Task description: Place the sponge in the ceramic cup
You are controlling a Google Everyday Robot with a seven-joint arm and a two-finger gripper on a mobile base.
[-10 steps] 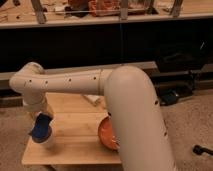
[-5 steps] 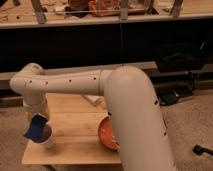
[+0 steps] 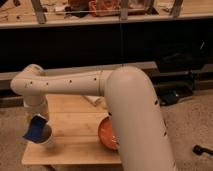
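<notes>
In the lower left of the frame, the gripper (image 3: 38, 117) hung over the cup (image 3: 48, 142), and the sponge (image 3: 34, 131) leaned tilted at the cup's rim. I could not tell whether the gripper clamped the sponge. I judged that centring the sponge over the cup's mouth would seat it.

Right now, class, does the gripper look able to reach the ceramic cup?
Probably yes: the gripper sits just above the ceramic cup, with only the tilted sponge between them at the cup's mouth. The orange plate lies off to the right, out of the way.
</notes>
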